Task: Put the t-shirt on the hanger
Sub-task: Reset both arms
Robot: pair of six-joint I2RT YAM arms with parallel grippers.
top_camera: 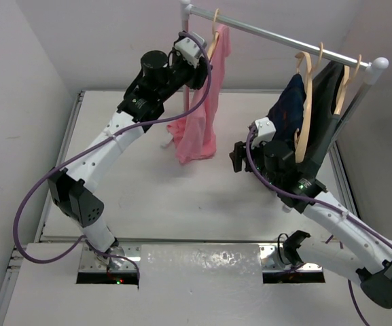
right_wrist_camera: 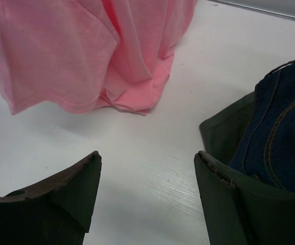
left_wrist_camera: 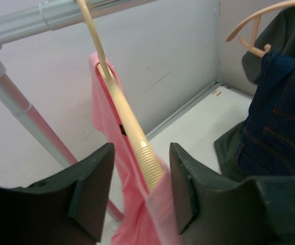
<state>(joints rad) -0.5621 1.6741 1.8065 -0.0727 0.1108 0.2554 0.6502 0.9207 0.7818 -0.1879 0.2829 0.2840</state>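
Note:
The pink t-shirt (top_camera: 199, 129) hangs from the pale wooden hanger (top_camera: 214, 41), whose hook sits on the metal rail (top_camera: 277, 37) at its left end. The shirt's hem bunches on the table. My left gripper (top_camera: 206, 66) is raised beside the hanger's shoulder. In the left wrist view its jaws (left_wrist_camera: 142, 189) stand open on either side of the hanger's ribbed arm end (left_wrist_camera: 150, 166) and the pink cloth (left_wrist_camera: 137, 219), with a gap on each side. My right gripper (top_camera: 238, 157) is open and empty, well above the table (right_wrist_camera: 147, 168), and the shirt's hem (right_wrist_camera: 86, 51) lies ahead of it.
Two other wooden hangers (top_camera: 306, 102) on the rail's right half carry a dark navy garment (top_camera: 287, 109) and a black garment (top_camera: 325, 115), close to my right wrist. The navy cloth (right_wrist_camera: 285, 132) is beyond the right finger. A rail post (left_wrist_camera: 29, 117) stands left of the shirt.

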